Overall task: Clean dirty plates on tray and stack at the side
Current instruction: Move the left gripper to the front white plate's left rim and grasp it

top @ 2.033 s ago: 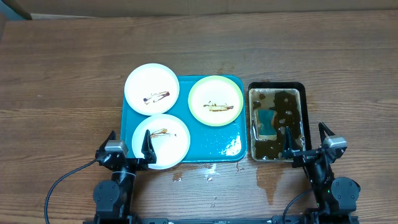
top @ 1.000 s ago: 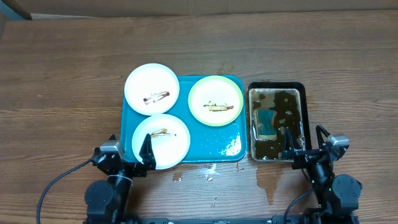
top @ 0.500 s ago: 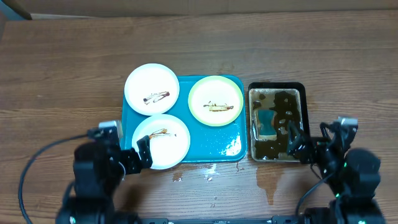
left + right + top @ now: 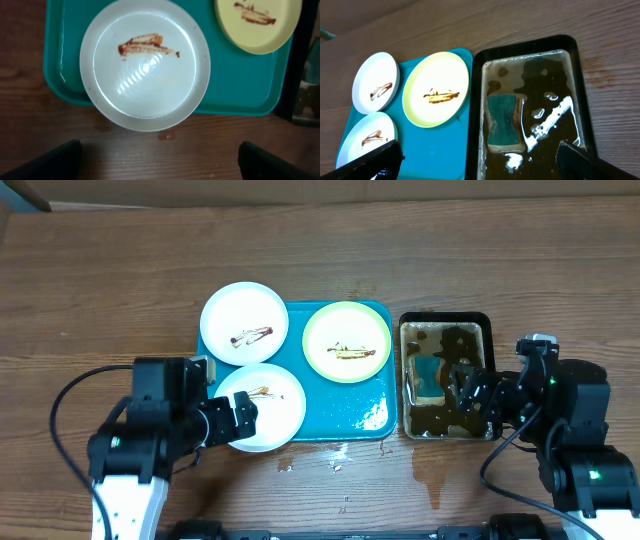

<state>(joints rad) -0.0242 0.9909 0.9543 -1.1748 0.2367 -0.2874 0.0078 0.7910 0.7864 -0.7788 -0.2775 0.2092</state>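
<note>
Closest to our base, the left gripper (image 4: 159,159) hangs above the near white plate (image 4: 262,407). Its jaws are spread wide with nothing between them, and its dark fingers (image 4: 47,160) show only at the bottom corners of the left wrist view. On the other side the right gripper (image 4: 480,162) stands just as wide apart and empty, above the near half of the black-rimmed pan (image 4: 445,316). Between the arms we see small puddles (image 4: 432,468) on the wooden table (image 4: 100,280). The near white plate carries a brown sauce streak and overhangs the near left corner of the teal tray (image 4: 350,408), whose bare floor shines wet. Just right of the tray, the pan holds brown water and a teal sponge (image 4: 430,377) lying by its left wall. Farther back, the pale yellow-green plate (image 4: 347,341) sits in the tray's far right part, and the second white plate (image 4: 244,322) overhangs its far left corner. Both are streaked brown. All three plates lie flat; we cannot tell whether the two white ones touch.
</note>
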